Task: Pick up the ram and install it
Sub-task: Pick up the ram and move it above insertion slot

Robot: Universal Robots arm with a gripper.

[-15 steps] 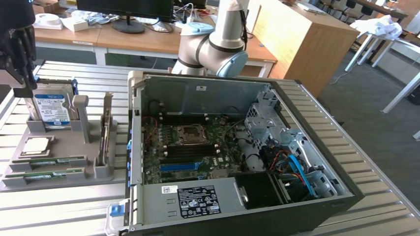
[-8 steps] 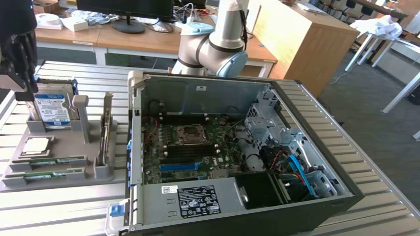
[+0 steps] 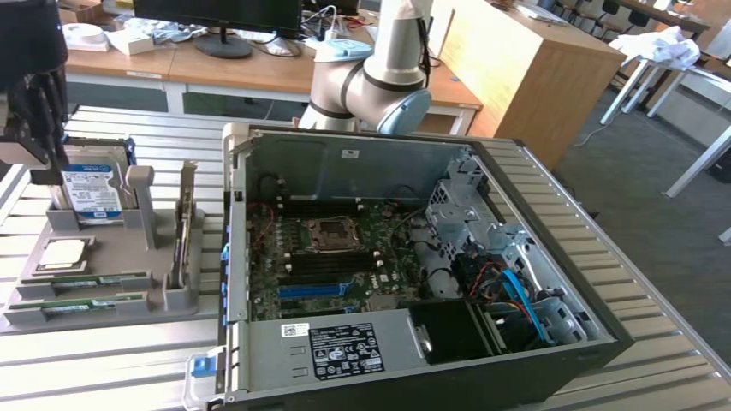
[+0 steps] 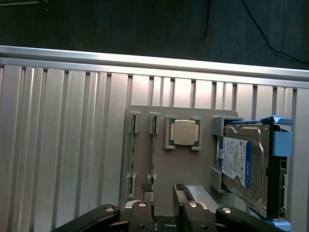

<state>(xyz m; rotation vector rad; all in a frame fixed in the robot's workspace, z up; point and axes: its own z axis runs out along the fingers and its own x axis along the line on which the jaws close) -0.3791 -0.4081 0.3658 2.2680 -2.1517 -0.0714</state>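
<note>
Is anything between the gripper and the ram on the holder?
Nothing visible. The open gripper hangs above the grey holder, and the ram sits uncovered in its slot, beside a second stick and the processor chip.

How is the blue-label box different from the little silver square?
The hard drive is big and boxy; the processor chip is small. The hard drive wears a blue-and-white label; the chip is plain silver. The hard drive stands on edge; the chip lies flat. Both sit in the grey holder.
</note>
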